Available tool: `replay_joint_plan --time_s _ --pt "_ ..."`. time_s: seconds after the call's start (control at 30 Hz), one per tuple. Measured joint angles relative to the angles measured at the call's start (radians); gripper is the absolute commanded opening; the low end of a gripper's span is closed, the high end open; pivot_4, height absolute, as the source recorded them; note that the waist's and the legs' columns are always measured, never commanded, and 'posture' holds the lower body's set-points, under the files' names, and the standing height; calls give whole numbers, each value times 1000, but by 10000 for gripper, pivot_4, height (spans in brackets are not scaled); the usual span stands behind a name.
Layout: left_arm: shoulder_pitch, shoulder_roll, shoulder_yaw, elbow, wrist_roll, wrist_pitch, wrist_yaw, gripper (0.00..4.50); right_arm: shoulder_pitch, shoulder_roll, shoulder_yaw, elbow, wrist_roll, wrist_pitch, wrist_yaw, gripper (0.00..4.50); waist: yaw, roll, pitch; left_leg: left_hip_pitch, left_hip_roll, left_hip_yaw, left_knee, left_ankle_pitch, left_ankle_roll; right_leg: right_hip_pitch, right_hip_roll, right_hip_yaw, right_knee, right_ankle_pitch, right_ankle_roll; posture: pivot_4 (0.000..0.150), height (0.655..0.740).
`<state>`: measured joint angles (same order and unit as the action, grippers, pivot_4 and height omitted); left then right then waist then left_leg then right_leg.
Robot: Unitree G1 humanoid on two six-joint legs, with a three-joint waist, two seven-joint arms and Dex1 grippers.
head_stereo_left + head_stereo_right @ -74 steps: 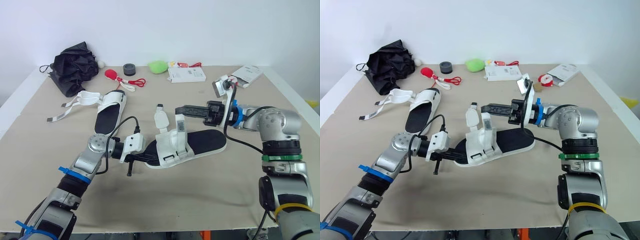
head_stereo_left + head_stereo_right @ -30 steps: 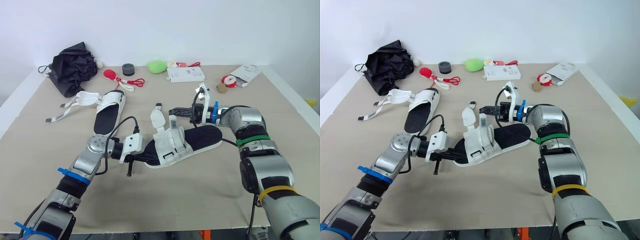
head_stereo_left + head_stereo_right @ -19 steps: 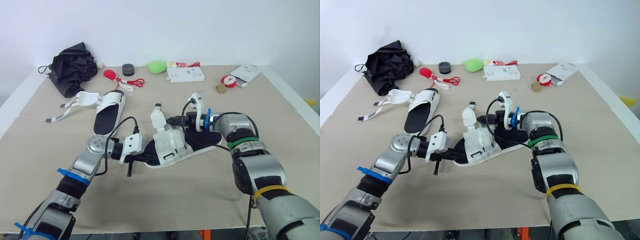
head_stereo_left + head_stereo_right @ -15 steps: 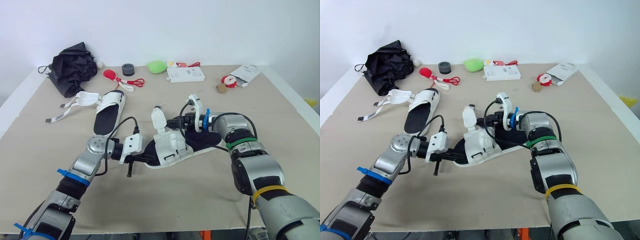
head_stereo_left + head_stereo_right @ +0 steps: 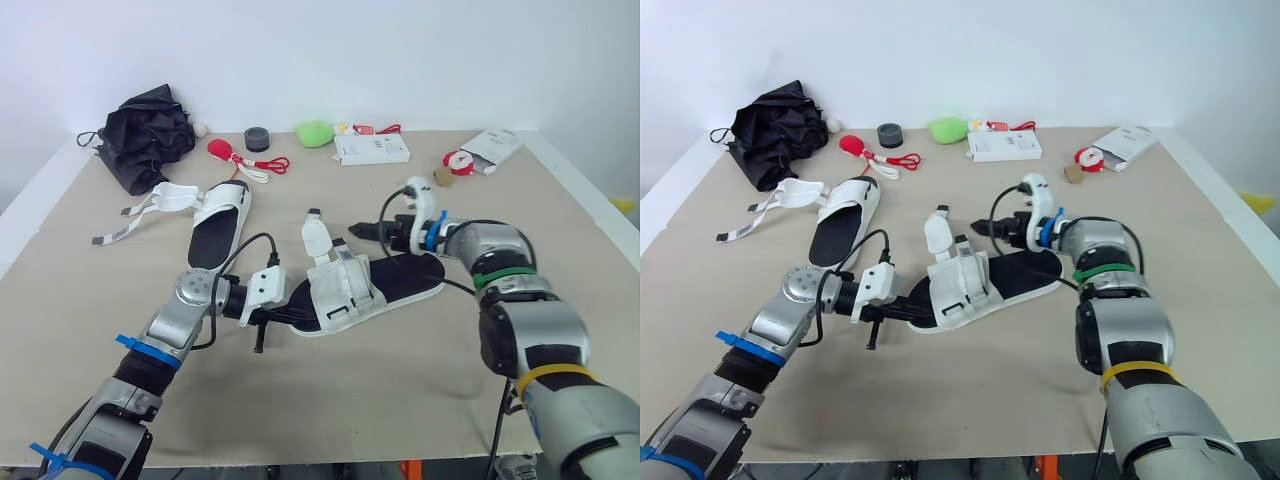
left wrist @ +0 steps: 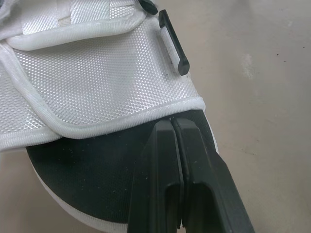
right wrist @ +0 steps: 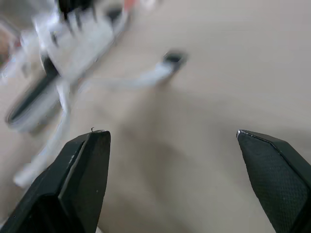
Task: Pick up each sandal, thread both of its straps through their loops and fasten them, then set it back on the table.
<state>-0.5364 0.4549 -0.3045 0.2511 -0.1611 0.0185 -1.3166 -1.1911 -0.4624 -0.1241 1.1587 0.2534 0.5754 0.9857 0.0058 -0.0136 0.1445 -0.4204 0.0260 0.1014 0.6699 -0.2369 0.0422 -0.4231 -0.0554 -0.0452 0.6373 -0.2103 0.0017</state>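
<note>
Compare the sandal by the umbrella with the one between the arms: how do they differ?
The far sandal runs away from the robot; the near sandal lies crosswise. The far sandal's straps trail flat; a near sandal strap stands up. The far sandal lies alone; the near sandal has the shut left end effector at its toe, the open right end effector nearby. Both: white, black footbeds.

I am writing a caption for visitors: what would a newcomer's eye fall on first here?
First, the white-strapped sandal in the middle of the table, with the left gripper shut at its toe end and the right gripper, fingers open, near its raised strap. Next, the second sandal further left, its straps lying loose, and the black umbrella at the far left corner.
</note>
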Motion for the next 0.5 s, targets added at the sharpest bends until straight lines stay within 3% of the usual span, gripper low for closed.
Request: replay_joint_plan --time_s 0.17,0.4,0.5 --pt "-6 -4 -2 11 0 -1 -2 0 44 -47 -4 -180 41 114 112 44520 2 0 0 0 0 -1 0 0 0 1 0 0 0 0 0 1500 7400" --pt "-11 -7 -6 16 0 -13 -5 0 434 -140 49 -722 134 329 191 44520 5 1 -1 -1 -1 -1 1 0 1 0 -2 0 0 -1 1 1500 7400" --pt "-16 -4 -6 24 0 -13 -6 0 500 -179 51 -854 164 364 195 44520 3 2 -1 0 -1 -1 1 0 1 0 -1 0 0 -1 1 1500 7400"
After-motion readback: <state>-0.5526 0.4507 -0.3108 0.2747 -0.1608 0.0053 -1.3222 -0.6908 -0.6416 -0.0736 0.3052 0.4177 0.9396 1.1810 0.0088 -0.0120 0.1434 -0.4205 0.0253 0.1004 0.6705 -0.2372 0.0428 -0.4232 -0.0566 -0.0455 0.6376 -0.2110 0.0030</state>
